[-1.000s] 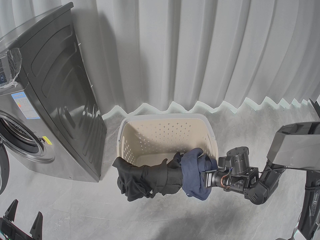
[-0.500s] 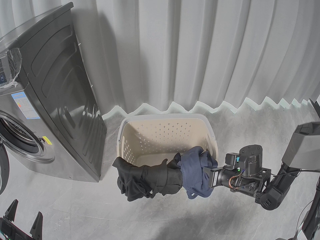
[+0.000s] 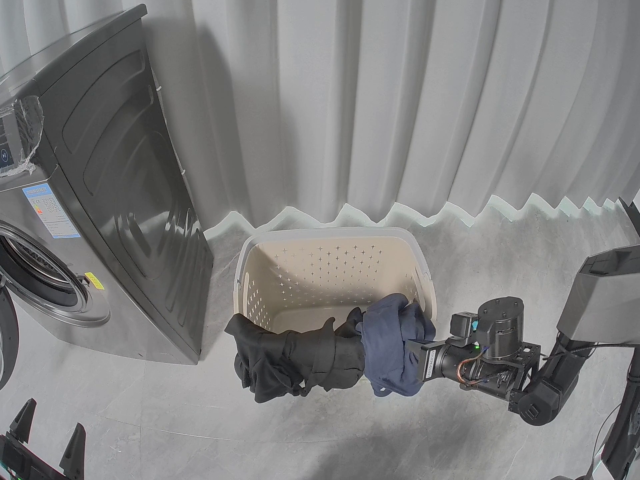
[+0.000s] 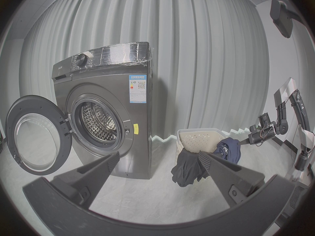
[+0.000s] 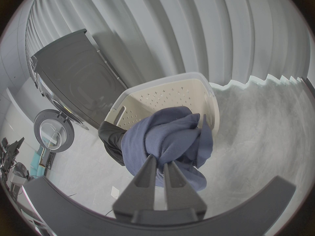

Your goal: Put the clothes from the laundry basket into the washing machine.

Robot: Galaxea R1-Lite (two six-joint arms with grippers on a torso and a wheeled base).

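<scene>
Navy garment pinched by right gripper at laundry basket rim.

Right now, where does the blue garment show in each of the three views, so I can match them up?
Head view: the blue garment hangs over the laundry basket near rim, right of the black clothes.
Left wrist view: blue garment on that rim, between the black clothes and the right arm.
Right wrist view: blue garment pinched in the right gripper, before the laundry basket.
Shared landmark: the laundry basket.
</scene>
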